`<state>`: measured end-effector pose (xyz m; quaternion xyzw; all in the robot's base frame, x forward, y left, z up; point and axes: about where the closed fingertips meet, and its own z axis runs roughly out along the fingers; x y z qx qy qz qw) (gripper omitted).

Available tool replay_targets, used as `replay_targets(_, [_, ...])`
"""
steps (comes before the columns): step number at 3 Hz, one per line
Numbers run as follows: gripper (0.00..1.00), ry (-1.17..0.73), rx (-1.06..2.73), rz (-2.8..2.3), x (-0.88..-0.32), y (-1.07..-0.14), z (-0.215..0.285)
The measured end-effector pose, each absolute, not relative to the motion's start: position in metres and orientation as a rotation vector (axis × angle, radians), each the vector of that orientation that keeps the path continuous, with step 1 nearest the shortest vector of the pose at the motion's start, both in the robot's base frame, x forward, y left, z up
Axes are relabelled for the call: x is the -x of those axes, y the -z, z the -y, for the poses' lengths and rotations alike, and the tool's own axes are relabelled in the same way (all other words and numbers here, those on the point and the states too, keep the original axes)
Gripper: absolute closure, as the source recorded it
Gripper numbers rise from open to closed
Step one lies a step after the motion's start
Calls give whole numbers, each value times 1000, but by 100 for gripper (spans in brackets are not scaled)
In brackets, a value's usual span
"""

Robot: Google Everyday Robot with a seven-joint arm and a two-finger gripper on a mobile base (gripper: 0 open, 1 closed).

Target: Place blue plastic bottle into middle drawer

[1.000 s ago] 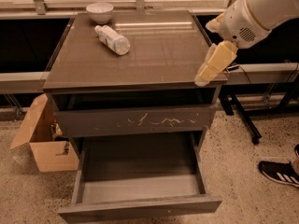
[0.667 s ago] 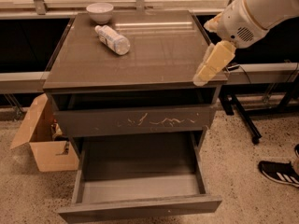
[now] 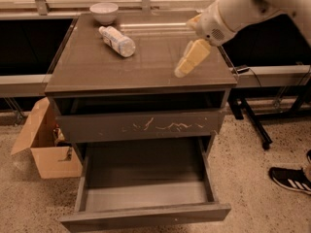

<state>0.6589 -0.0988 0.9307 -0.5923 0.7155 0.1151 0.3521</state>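
Observation:
The blue plastic bottle [image 3: 116, 41] lies on its side at the back left of the cabinet top [image 3: 146, 67], cap toward the white bowl. The middle drawer [image 3: 146, 217] is pulled open at the bottom; its grey floor is bare. My gripper [image 3: 190, 58], cream-coloured at the end of a white arm, hangs over the right part of the cabinet top. It points down and left, well to the right of the bottle, and holds nothing.
A white bowl [image 3: 104, 12] stands at the back left corner. The shut drawer with pale scratches [image 3: 141, 125] sits above the open one. A cardboard box [image 3: 46, 147] stands on the floor at left. A person's shoe [image 3: 291, 178] and a black table leg [image 3: 252, 123] are at right.
My gripper has moved left, from the right edge of the cabinet top to a spot further in over it. The bottle, bowl and drawers have not moved.

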Motion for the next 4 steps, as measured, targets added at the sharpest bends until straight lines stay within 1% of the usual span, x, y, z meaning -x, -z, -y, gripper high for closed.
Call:
replay_targets(1, [0, -392, 1443, -1776, -718, -904, 51])
replay_targets(2, [0, -448, 1366, -1744, -748, -887, 15])
replay_targets(3, [0, -465, 1255, -1720, -778, -880, -20])
replay_targets(4, [0, -463, 1253, -1718, -779, -880, -20])
